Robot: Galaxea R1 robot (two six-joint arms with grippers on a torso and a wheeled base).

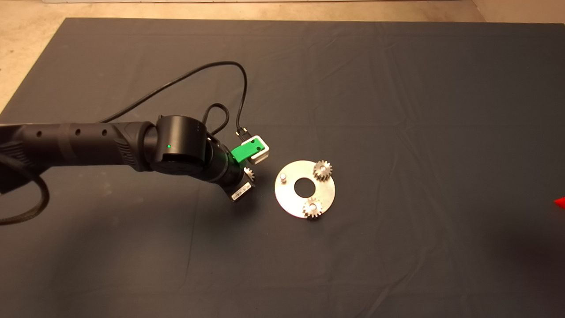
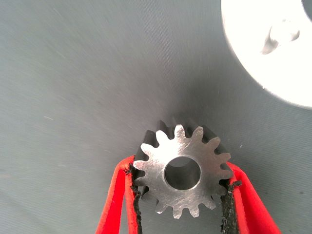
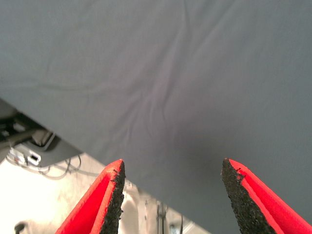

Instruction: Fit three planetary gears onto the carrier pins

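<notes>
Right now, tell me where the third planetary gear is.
The third gear is clamped in the left gripper, just left of the carrier disc in the head view, near its one bare pin.

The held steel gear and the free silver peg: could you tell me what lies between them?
Only bare dark mat and the disc's rim, per the head view.

Head view: dim, even light; the mat (image 1: 397, 88) darkens toward the lower right.
Glare: the disc (image 2: 287, 68) blows out white in the left wrist view.
Shadow: soft, behind the gear (image 2: 183, 171).
Source: probably overhead.
</notes>
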